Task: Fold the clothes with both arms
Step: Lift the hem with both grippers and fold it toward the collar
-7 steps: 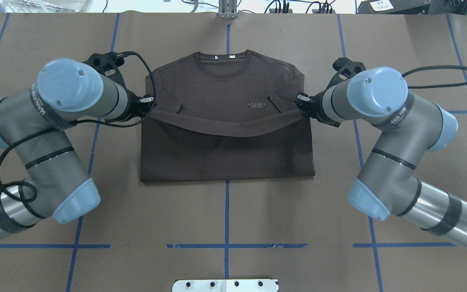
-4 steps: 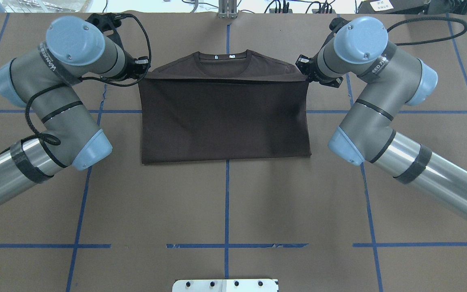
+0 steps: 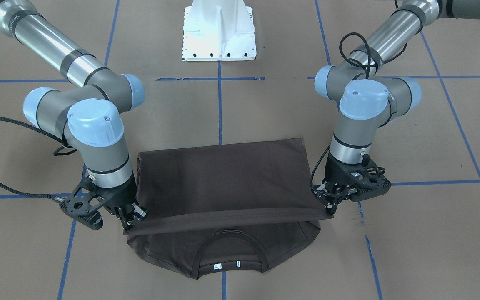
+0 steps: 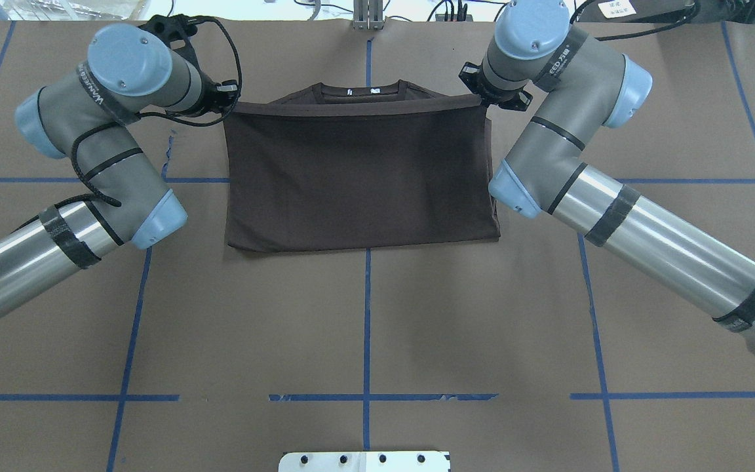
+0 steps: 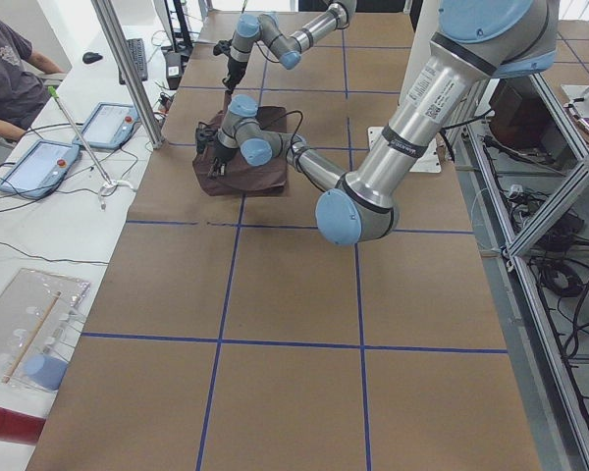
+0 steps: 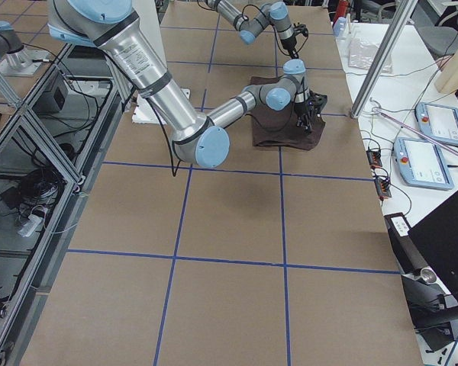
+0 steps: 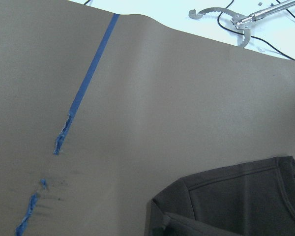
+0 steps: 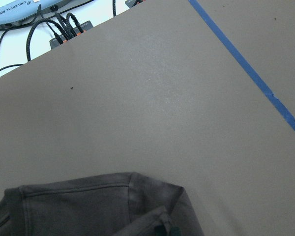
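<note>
One dark brown T-shirt [image 4: 361, 177] lies on the far middle of the brown worktop [image 4: 364, 328]. Its lower half is doubled over the chest, leaving only the collar [image 3: 231, 246], two small white tags [image 3: 219, 266] and the shoulders in sight. Two arms flank it, the left arm [image 4: 89, 164] and the right arm [image 4: 561, 144]. The left end effector [image 3: 328, 205] and right end effector [image 3: 131, 221] each pinch one corner of the upper layer's taut edge. Overhead, the wrists largely hide the fingertips.
</note>
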Tool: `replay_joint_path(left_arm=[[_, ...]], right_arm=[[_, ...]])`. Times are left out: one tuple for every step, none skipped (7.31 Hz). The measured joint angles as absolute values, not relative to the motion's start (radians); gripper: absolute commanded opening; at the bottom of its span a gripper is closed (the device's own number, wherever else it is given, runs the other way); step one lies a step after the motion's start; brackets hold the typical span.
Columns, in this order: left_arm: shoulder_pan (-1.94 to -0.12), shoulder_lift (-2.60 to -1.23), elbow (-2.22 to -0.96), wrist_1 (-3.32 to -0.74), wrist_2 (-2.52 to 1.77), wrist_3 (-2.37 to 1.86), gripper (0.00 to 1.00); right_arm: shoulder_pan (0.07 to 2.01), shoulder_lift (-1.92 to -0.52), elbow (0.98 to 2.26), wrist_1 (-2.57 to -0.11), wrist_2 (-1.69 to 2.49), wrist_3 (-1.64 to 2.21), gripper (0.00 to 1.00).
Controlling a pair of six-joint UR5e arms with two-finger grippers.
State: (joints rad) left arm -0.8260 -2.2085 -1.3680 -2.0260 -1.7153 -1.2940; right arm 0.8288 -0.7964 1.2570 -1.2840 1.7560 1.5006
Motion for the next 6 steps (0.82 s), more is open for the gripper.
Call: replay_joint_path(left_arm=[[-0.825,-2.213,-1.350,-2.044,-1.715,-1.295,0.00],[-0.825,-2.224,-1.331,-2.053,-1.715,-1.296,0.12],[-0.824,-2.240,-1.296,-2.071,-1.715,-1.297,0.25],[-0.824,-2.250,-1.265,-2.094,-1.715,-1.298,0.36],[-0.824,-2.255,-1.245,-2.114,-1.715,-1.298,0.42],[-0.824,-2.256,-1.238,-2.128,-1.715,-1.298,0.49]], right_arm=[[0.828,-0.784,1.215,-1.248,1.754,1.500,0.00],[0.826,-0.782,1.190,-1.223,1.753,1.500,0.00],[0.826,-0.784,1.180,-1.212,1.752,1.500,0.22],[0.825,-0.784,1.176,-1.207,1.752,1.500,0.32],[0.824,-0.782,1.174,-1.204,1.752,1.500,0.44],[0.824,-0.781,1.174,-1.202,1.753,1.501,0.48]])
